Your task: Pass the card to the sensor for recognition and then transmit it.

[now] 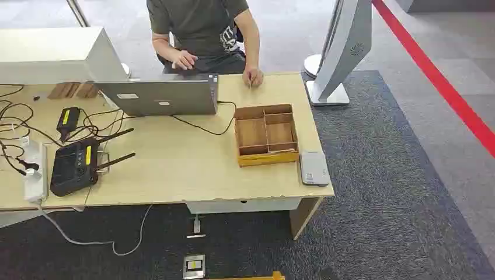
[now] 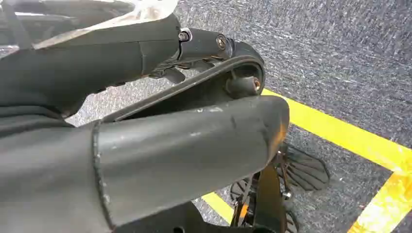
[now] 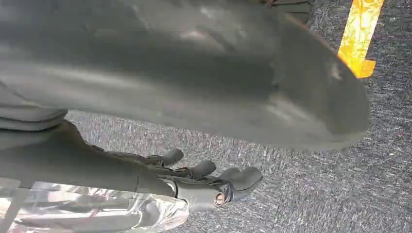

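A flat grey sensor pad [image 1: 314, 168] lies at the table's front right corner, beside a divided cardboard tray [image 1: 266, 134]. I cannot make out a card on the table. A person sits behind the far edge, one hand [image 1: 253, 76] resting on the tabletop with something thin at the fingertips, too small to tell. My left hand [image 2: 160, 58] hangs over the carpet in the left wrist view, fingers stretched out and holding nothing. My right hand [image 3: 194, 177] hangs likewise in the right wrist view, its dark fingers loosely apart and empty.
On the wooden table [image 1: 175, 169] stand an open laptop [image 1: 160, 96], a black controller with antennas [image 1: 76, 166], a power strip [image 1: 34, 172] and loose cables. A white stand [image 1: 338, 55] rises at the back right. Yellow floor tape [image 2: 340, 136] crosses the grey carpet.
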{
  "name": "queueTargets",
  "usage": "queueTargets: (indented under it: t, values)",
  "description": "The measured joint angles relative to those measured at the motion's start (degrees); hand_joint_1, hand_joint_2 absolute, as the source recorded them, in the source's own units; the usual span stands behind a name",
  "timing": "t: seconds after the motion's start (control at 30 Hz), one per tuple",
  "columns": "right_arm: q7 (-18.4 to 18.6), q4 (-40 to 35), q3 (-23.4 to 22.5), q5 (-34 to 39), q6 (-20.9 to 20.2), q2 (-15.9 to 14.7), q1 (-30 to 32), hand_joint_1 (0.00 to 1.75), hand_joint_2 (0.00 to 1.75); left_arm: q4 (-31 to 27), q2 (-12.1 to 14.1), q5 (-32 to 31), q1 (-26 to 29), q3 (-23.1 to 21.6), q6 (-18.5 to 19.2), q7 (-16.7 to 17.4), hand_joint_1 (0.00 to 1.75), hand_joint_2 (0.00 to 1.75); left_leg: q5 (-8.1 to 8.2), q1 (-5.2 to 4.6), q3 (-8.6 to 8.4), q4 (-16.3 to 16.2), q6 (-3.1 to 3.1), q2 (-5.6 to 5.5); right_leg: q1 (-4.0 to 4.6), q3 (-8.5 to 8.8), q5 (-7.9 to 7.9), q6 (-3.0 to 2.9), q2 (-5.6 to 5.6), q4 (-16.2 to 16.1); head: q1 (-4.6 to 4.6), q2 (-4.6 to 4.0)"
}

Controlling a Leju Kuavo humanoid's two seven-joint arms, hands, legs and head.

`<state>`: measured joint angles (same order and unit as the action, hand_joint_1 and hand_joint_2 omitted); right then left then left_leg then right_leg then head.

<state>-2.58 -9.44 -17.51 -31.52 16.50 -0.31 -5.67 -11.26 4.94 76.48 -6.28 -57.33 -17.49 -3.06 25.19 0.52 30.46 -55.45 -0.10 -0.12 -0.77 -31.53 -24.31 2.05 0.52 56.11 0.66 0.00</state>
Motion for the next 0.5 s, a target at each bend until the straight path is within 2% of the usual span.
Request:
queueTargets:
  t: [0.27, 0.43, 0.5]
  values:
    - [0.2, 0.0, 0.0, 1.3, 0.5, -0.1, 0.0, 0.0, 0.0, 0.0, 0.0, 0.1, 0.0, 0.0, 0.1, -0.3, 0.0, 0.0, 0.0, 0.0, 0.0, 0.0, 0.0, 0.0, 0.0, 0.0, 0.0, 0.0, 0.0, 0.0, 0.0, 0.0]
    - [-1.0, 0.0, -0.3, 3.5, 3.7, -0.5, 0.0, 0.0, 0.0, 0.0, 0.0, 0.3, 0.0, 0.0, 0.1, -0.4, 0.0, 0.0, 0.0, 0.0, 0.0, 0.0, 0.0, 0.0, 0.0, 0.0, 0.0, 0.0, 0.0, 0.0, 0.0, 0.0]
    - [-2.6, 0.0, -0.5, 4.5, 5.4, -0.7, 0.0, 0.0, 0.0, 0.0, 0.0, 0.5, 0.0, 0.0, 0.0, -0.4, 0.0, 0.0, 0.0, 0.0, 0.01, 0.0, 0.0, 0.0, 0.0, 0.0, 0.0, 0.0, 0.0, 0.0, 0.0, 0.0]
